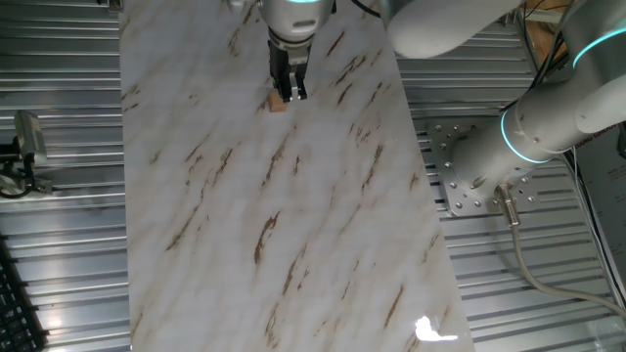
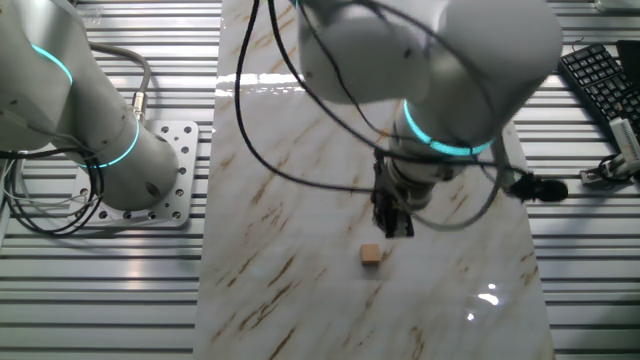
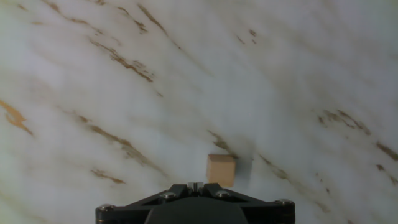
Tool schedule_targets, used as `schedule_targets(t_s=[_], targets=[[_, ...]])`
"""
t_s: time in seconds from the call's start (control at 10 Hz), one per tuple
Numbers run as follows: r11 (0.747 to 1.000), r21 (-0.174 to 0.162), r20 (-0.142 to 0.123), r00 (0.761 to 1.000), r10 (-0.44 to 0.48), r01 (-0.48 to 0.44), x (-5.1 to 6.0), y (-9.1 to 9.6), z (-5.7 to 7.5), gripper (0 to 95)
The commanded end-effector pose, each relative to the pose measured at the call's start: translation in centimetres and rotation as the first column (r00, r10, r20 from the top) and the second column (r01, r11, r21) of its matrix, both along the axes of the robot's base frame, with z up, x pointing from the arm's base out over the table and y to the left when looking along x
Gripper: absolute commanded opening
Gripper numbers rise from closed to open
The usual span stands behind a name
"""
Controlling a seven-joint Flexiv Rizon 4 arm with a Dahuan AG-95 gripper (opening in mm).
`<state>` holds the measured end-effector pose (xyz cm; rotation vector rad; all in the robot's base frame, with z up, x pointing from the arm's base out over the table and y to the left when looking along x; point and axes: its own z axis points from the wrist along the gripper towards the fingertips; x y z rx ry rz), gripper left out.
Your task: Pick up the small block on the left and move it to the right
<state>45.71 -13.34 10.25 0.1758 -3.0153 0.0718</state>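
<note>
The small block [image 1: 278, 104] is seen resting on the marble-patterned surface [image 1: 284, 225], a light-brown cube lying just below the tips of the claw [image 1: 289, 95] and slightly to one side of them. In the other fixed view the small block [image 2: 371, 255] is found apart from the claw [image 2: 393, 228], with a strip of bare surface [image 2: 300, 290] visible between the two, so it is not held. In the hand view the small block [image 3: 221, 170] is shown ahead of the claw's dark housing [image 3: 194, 205], a little off its centre line, sitting flat with one face turned toward the camera. The claw is closed: its fingers appear close together in one fixed view. The arm [image 2: 430, 60] is seen reaching over the surface from its base plate [image 2: 165, 180], which is bolted beside the marble sheet.
</note>
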Motion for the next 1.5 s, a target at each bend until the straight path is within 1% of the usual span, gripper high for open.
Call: schedule_targets(t_s=[0.1,0.4,0.7,0.9,1.2,1.5], targets=[[1.000,0.004,-0.005,1.000,0.017,-0.017,0.2,-0.6,-0.3,0.0],[1.000,0.008,-0.005,1.000,0.021,-0.021,0.2,-1.1,-1.3,0.0],[0.999,0.017,0.007,0.999,0.044,-0.044,-0.3,-1.9,-1.9,0.0],[0.999,0.017,0.011,0.999,0.048,-0.048,-0.4,-2.2,-2.4,0.0],[0.999,0.020,0.016,0.999,0.045,-0.046,-0.3,-2.3,-2.8,0.0],[0.999,0.020,0.026,0.999,0.044,-0.045,-0.2,-2.4,-3.5,0.0]])
